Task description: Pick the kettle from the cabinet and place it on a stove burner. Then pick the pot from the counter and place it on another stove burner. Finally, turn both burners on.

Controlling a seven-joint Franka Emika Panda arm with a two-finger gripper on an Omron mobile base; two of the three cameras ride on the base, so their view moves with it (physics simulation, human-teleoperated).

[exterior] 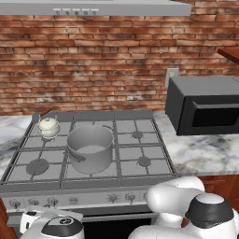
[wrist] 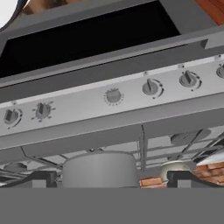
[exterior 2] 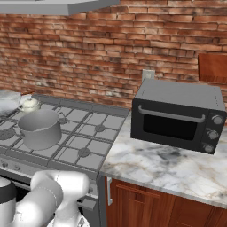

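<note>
I see the pot (exterior: pixel 90 148) on the cooktop's (exterior: pixel 140 151) front centre burner, with the kettle (exterior: pixel 49 126) on the rear left burner, behind and left of it. To the cooktop's right, the microwave (exterior: pixel 204 111) stands on the counter (exterior: pixel 205 156) against the brick wall (exterior: pixel 102 60). The knob row (exterior: pixel 70 200) runs along the cooktop's front edge.

kettle (wrist: pixel 174 169): lower part hidden by a finger tip
pot (wrist: pixel 99 169): base cut off, hand view
cabinet (exterior: pixel 231 53): only a corner inside the frame

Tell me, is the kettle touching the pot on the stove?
Apart. In the left base view, the kettle sits on the back-left burner, with a strip of bare grate showing between it and the pot.
</note>
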